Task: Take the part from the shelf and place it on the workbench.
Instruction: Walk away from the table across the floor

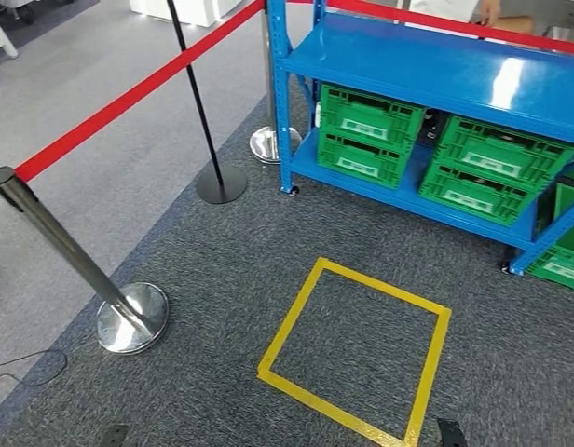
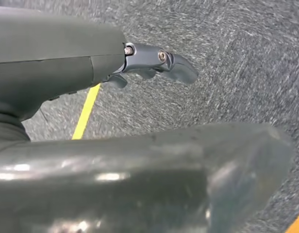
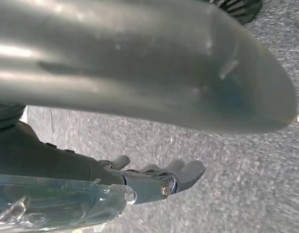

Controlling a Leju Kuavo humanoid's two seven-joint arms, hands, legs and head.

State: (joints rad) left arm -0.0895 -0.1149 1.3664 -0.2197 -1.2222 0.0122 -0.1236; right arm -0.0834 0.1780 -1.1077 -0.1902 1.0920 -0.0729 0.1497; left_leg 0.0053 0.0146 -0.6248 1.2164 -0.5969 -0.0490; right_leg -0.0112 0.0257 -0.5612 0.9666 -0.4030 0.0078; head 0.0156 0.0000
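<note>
A blue metal shelf [image 1: 425, 70] stands ahead on the right in the head view. Its lower level carries stacked green crates [image 1: 368, 135] and a second green stack [image 1: 492, 168]. Something dark lies in the crates, too small to tell apart. My left hand [image 2: 148, 57] hangs over grey carpet, its fingers stretched out and apart, holding nothing. My right hand [image 3: 155, 182] hangs the same way above the carpet, fingers extended and nothing in it.
A yellow tape square [image 1: 291, 317] marks the carpet in front of the shelf. To the left, a red barrier belt [image 1: 129, 98] runs between a chrome post [image 1: 129, 317], a black post [image 1: 221, 182] and a chrome base [image 1: 270, 144]. A person's hand [image 1: 489, 11] shows behind the shelf.
</note>
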